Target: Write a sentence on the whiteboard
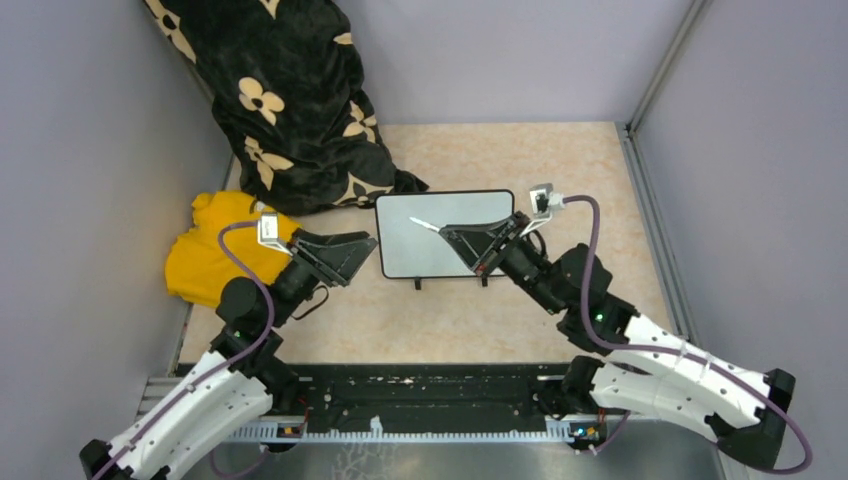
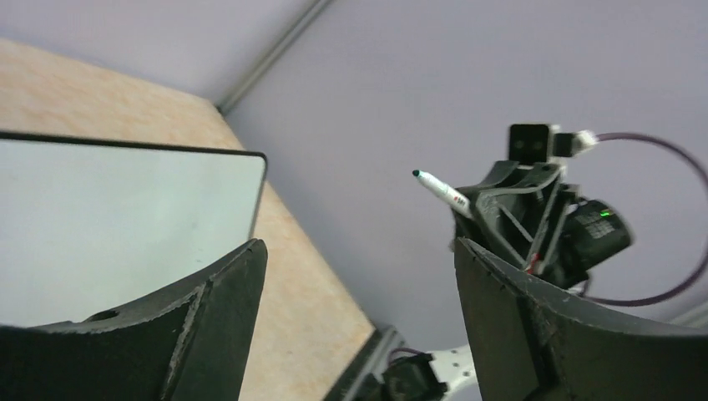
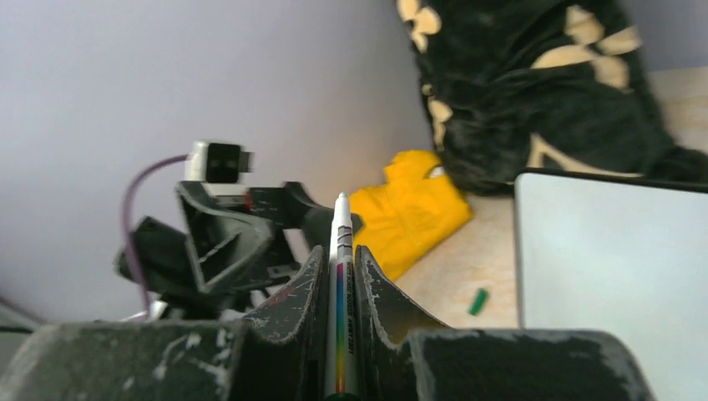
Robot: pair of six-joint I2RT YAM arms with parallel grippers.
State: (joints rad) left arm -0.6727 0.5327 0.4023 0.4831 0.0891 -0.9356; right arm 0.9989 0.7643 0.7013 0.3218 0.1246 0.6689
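The whiteboard (image 1: 425, 255) lies flat in the middle of the table, black-framed, and its surface is blank; no green sentence shows on it. It also shows in the left wrist view (image 2: 108, 225) and the right wrist view (image 3: 609, 267). My right gripper (image 1: 448, 233) is over the board, shut on a white marker (image 3: 340, 242) with a rainbow stripe. The marker's uncapped tip (image 1: 415, 222) points left over the board's upper middle. The marker also shows in the left wrist view (image 2: 442, 192). My left gripper (image 1: 362, 262) is open and empty just beside the board's left edge.
A black blanket with cream flowers (image 1: 290, 100) is heaped at the back left. A yellow cloth (image 1: 215, 250) lies left of my left gripper. A small green cap (image 3: 477, 301) lies on the table by the board's left edge. Grey walls close in the table.
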